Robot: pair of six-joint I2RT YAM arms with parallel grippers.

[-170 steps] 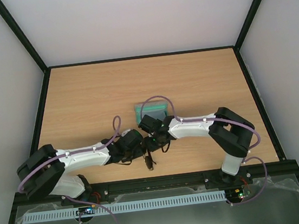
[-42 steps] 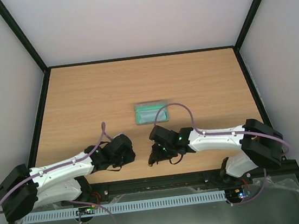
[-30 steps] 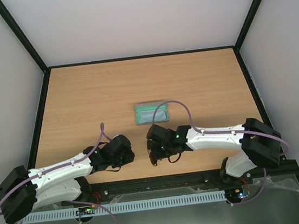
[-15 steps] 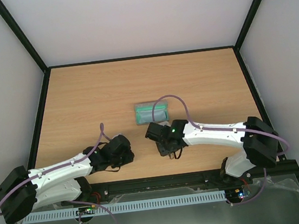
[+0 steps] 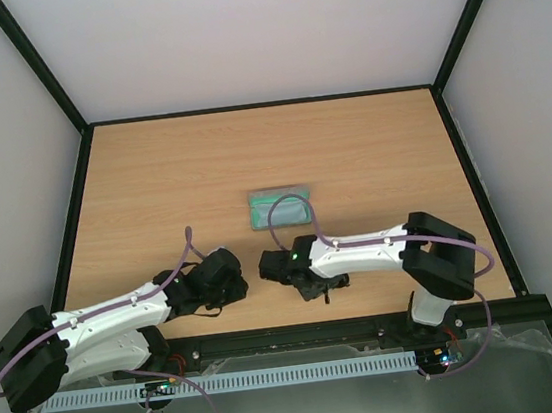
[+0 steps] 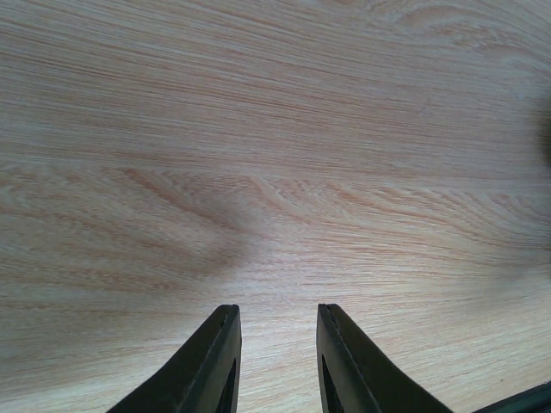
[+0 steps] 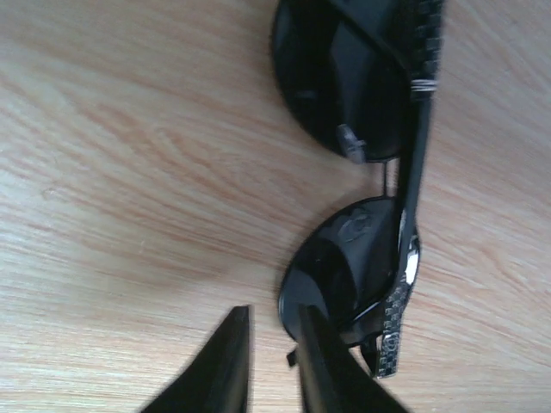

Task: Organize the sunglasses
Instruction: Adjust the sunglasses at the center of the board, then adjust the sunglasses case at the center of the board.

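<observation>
Since the sunglasses (image 7: 344, 267) lie folded on the wooden table (image 5: 202, 175), near its front edge and apart from the grey case (image 5: 279, 207), keep the contact on the frame, not the lenses.

Right gripper (image 7: 274, 325): jaws a sliver apart beside the lower lens. A dark tip sits at the gap; you cannot tell if it is pinched. Settle that first.

Left gripper (image 6: 277, 314): jaws slightly parted over bare wood, holding nothing.

Surface: smooth laminate, so the glasses will likely slide if nudged. Room: pale walls (image 5: 254, 28) and a black frame, with space beyond the case.
</observation>
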